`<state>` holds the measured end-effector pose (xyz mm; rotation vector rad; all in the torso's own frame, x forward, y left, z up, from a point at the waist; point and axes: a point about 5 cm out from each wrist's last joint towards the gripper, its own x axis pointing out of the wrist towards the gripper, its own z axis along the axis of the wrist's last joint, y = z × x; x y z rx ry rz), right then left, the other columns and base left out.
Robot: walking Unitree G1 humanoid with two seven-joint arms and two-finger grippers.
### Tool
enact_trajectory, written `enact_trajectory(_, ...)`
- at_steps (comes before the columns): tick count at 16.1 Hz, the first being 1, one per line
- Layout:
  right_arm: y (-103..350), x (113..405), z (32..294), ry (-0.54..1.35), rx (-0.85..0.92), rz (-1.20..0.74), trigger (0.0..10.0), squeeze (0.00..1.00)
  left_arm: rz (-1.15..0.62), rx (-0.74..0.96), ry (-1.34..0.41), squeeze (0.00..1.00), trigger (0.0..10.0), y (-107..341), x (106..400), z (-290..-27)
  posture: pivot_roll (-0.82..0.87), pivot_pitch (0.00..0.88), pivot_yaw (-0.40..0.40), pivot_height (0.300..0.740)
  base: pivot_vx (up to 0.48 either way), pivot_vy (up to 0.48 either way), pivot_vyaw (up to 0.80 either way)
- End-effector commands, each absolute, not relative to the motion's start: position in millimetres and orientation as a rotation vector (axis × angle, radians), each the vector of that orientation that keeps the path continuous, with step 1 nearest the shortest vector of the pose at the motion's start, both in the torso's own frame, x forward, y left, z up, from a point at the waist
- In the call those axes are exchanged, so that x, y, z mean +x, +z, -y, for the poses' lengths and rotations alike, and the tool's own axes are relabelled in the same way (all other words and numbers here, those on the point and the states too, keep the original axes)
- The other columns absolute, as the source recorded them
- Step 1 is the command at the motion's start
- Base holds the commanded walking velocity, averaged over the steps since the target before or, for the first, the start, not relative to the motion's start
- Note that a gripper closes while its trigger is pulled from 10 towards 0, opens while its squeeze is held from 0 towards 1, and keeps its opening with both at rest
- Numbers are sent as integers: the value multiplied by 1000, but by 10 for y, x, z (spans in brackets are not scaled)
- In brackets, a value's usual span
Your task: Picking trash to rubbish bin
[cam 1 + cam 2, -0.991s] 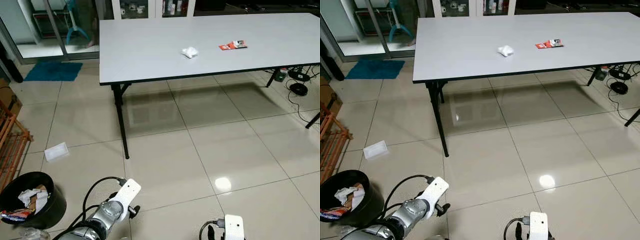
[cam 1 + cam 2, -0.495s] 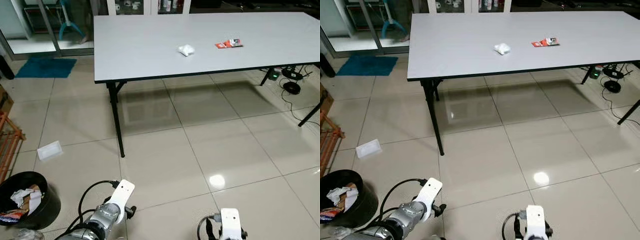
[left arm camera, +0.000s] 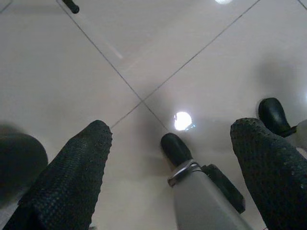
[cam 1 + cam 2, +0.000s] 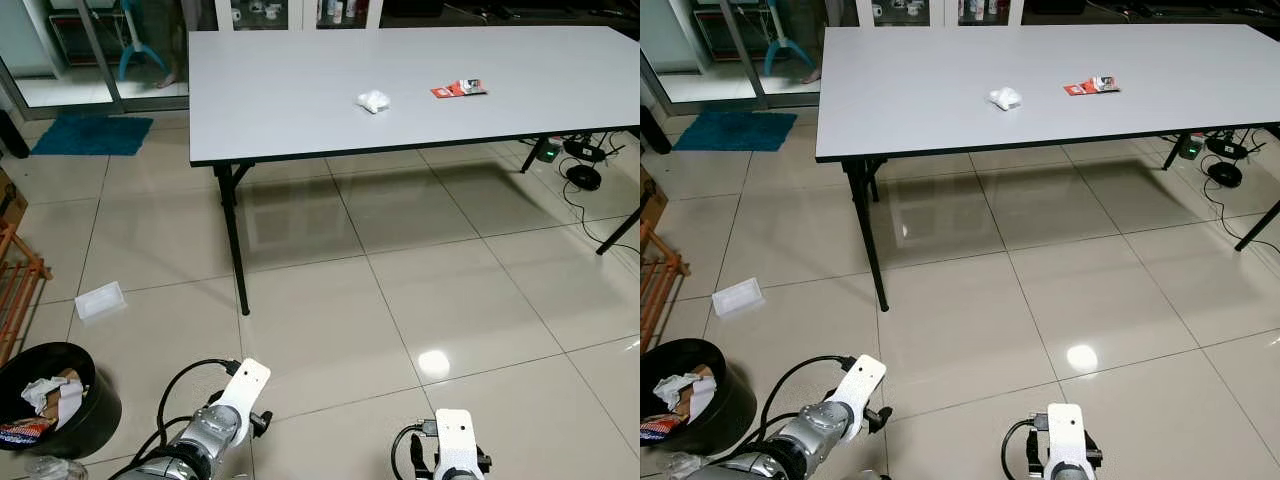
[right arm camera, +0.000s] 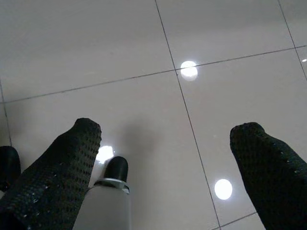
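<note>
A crumpled white tissue (image 4: 374, 101) and a red wrapper (image 4: 460, 89) lie on the long white table (image 4: 290, 120) ahead. A flat white piece of trash (image 4: 100, 299) lies on the floor left of the table leg. The black rubbish bin (image 4: 60, 405), partly filled with paper and wrappers, stands at my lower left. Both arms hang low. My left gripper (image 3: 170, 129) is open over bare tiles, with nothing between its fingers. My right gripper (image 5: 168, 128) is open over the floor as well.
An orange wooden rack (image 4: 15, 290) stands at the left edge above the bin. Cables and a power strip (image 4: 580, 165) lie under the table's right end. A blue mat (image 4: 92, 135) lies by the glass door. Glossy tiled floor lies between me and the table.
The whole picture has shifted a little, so the camera moved; the table and bin kept their places. Both arms still hang low with open fingers.
</note>
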<state>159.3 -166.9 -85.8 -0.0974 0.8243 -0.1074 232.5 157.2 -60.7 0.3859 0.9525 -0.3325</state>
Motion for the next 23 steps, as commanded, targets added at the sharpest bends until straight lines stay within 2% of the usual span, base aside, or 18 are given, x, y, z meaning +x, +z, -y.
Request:
enact_trajectory(1,-843,1602,1736,-129,-99,-829,10000,0,-938,408,-359,0,10000,-600,2336,-1539,96,33,-42,740,0,0,0)
enact_trajectory(12,-685,1342,1842,-140,-104,-793,10000,0,-933,459,-403,0,10000,-588,2354,-1511,99,31,-40,740,0,0,0)
enact_trajectory(23,-701,1407,1842,-127,-113,-834,10000,0,-927,478,-424,0,10000,-576,2372,-1493,99,31,-38,740,0,0,0)
